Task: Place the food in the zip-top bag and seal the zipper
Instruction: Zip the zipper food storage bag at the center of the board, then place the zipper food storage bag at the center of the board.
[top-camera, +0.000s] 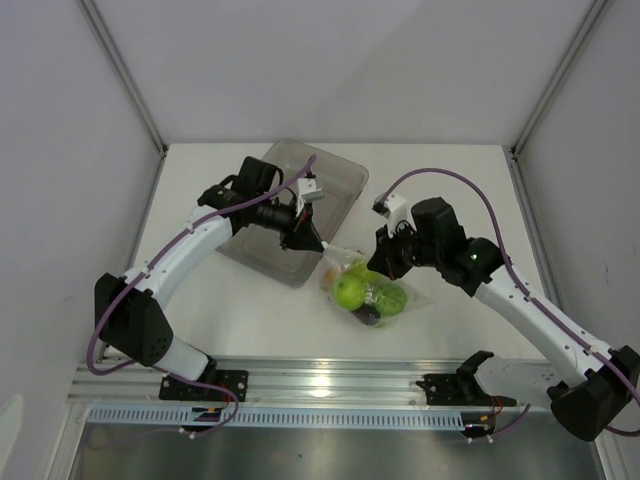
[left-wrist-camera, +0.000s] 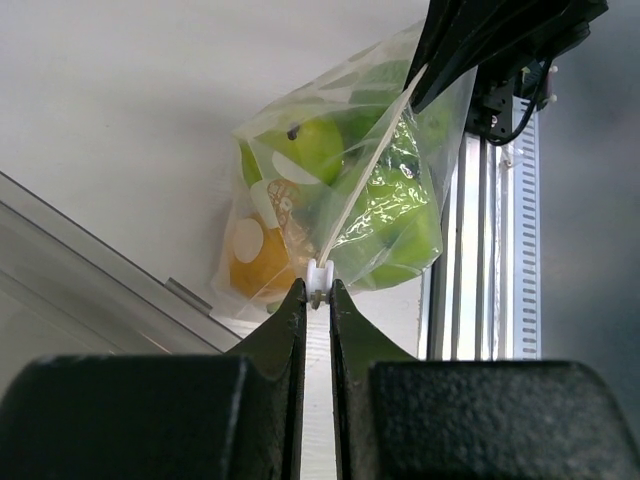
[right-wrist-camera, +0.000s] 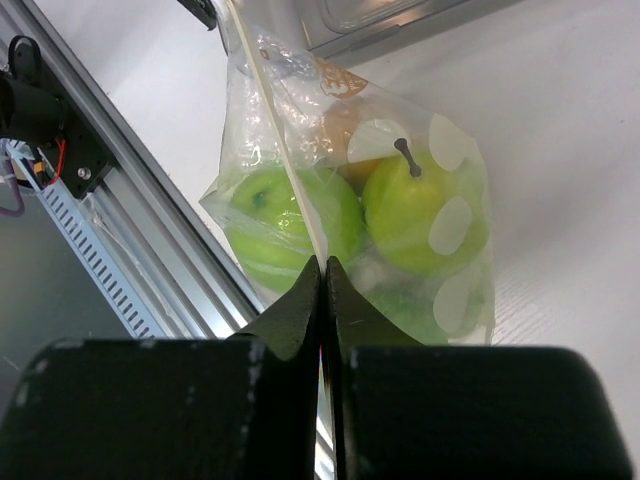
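Note:
The clear zip-top bag (top-camera: 372, 292) hangs between both grippers, just above the table, with the food inside. I can see green fruits (right-wrist-camera: 425, 210) (right-wrist-camera: 290, 225), an orange fruit (left-wrist-camera: 258, 265) and a dark purple piece (top-camera: 368, 316). The zipper (left-wrist-camera: 372, 165) runs as a pale strip along the bag's top edge. My left gripper (left-wrist-camera: 318, 290) is shut on the zipper's white slider (left-wrist-camera: 318, 274) at the bag's left end. Short of the bag's right end, my right gripper (right-wrist-camera: 323, 262) is shut on the zipper strip (right-wrist-camera: 282, 135).
The grey translucent tray (top-camera: 335, 178) stands behind the left gripper, at the back of the table. The aluminium rail (top-camera: 330, 380) carrying the arm bases runs along the near edge, close below the bag. White walls enclose the table.

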